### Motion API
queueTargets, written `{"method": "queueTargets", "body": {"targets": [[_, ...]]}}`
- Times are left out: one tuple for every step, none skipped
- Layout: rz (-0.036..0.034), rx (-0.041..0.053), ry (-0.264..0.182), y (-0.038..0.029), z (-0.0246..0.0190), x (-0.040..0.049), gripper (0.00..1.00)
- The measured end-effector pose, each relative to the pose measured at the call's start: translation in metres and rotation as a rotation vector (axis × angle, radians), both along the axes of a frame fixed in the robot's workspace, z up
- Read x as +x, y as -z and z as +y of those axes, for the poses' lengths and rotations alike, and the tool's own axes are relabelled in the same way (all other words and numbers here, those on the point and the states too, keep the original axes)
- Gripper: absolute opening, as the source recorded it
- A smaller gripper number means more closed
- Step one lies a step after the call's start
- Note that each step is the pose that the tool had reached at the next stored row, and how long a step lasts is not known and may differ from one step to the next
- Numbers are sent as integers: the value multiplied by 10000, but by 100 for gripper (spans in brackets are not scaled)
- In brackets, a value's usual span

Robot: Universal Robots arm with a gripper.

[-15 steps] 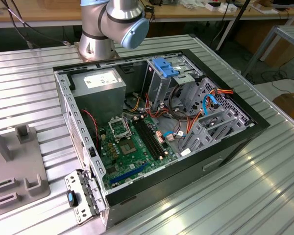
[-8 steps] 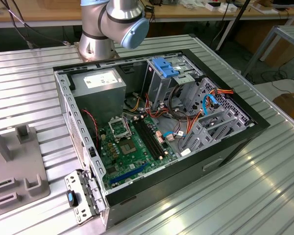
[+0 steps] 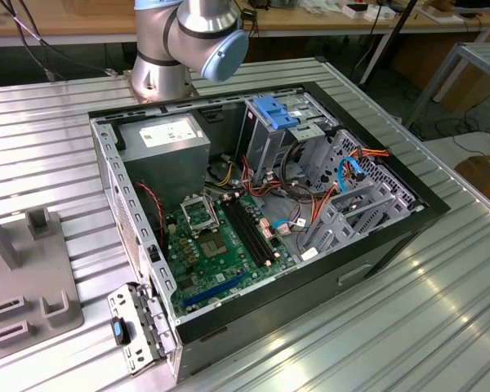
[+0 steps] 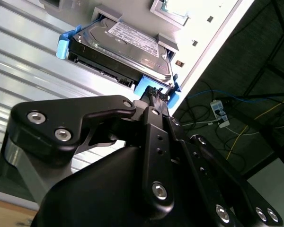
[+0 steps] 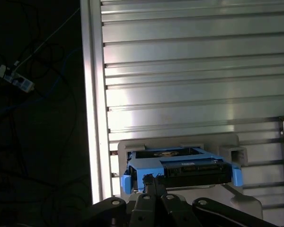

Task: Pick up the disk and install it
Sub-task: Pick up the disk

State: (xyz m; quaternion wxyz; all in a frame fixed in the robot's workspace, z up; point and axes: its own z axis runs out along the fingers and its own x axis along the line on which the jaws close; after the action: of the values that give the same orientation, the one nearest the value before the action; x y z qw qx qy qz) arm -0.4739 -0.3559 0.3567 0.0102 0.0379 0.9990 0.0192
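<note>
Currently my gripper (image 4: 156, 96) is drawn almost fully together. In both wrist views its tips sit on the blue rail frame at one end of the disk (image 4: 128, 47), pinching that thin edge as far as I can see. The disk stands upright with its white label facing sideways, seated in a pale grey holder (image 4: 168, 43) whose low posts stand just beside its corners.

The first wrist view shows my gripper (image 5: 149, 179) at the same end of the disk (image 5: 189, 170), which sits in the holder (image 5: 232, 153) close to the edge of the ribbed metal table (image 5: 189, 71). Past that edge is dark floor with loose cables and a white power strip (image 5: 14, 79). Nothing lies on top of the disk. Only the holder's posts crowd it.

In the exterior view the open computer case (image 3: 392, 237) lies on its side on the table (image 3: 408, 310), near my arm's base (image 3: 163, 49). Inside it, the big grey power-supply box (image 3: 163, 139) fills the far corner toward the exterior view's left. The green motherboard (image 3: 220, 253) covers the floor of the case. A metal drive cage (image 3: 269, 139) stands at the far side with a blue latch (image 3: 273, 110) on top. Orange, red and blue wires (image 3: 367, 153) trail across the metal bays toward the exterior view's right. A grey fixture (image 3: 33, 278) with posts and slots sits on the table at the exterior view's left, well apart from the case.
</note>
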Motion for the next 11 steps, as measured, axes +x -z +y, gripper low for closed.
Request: {"method": "queueTargets", "body": {"targets": [[-1,0,0,0,0,0,11],[0,0,0,0,0,0,11],[-1,0,0,0,0,0,11],[-1,0,0,1,0,0,11],[0,0,0,1,0,0,11],[-1,-3,-11,1,0,0,11],[-1,-3,-143,1,0,0,11],[-2,-3,-584,2,0,0,11],[-1,-3,-888,1,0,0,11],[-1,-3,-1241,1,0,0,11],[-1,-3,-1682,1,0,0,11]]}}
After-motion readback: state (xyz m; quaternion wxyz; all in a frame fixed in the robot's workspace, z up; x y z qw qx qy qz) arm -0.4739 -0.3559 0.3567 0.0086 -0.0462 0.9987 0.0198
